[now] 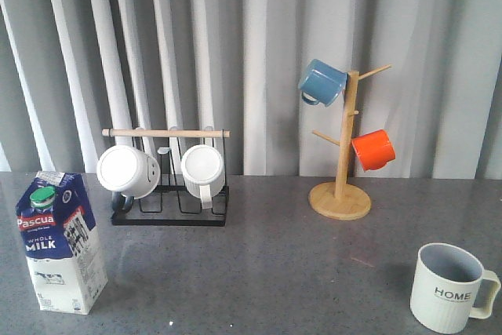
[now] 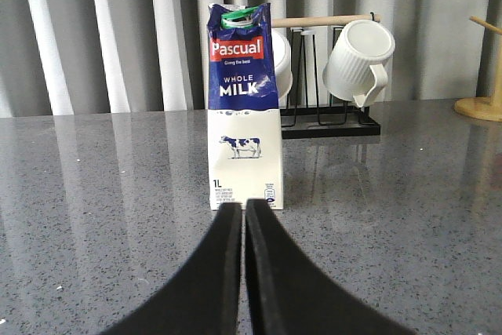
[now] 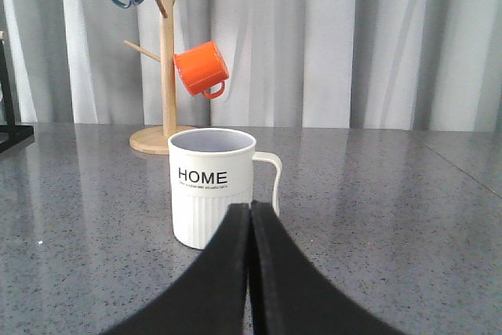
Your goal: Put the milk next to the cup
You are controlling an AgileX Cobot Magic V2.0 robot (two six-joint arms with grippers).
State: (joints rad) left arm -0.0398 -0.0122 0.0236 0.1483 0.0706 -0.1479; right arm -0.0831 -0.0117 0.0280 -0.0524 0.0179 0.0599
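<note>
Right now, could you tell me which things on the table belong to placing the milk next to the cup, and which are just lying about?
Belong to the job:
- milk carton, standing at the table's left
- HOME cup, at the right
- left gripper, shut, facing the carton

Just lying about:
- two white mugs on the black rack
- blue mug and orange mug on the wooden mug tree

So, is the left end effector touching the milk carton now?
Apart. In the left wrist view, grey table shows between the closed left end effector and the milk carton.

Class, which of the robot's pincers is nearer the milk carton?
Left. The left pincer sits shut just before the milk carton; the right pincer faces the HOME cup across the table.
</note>
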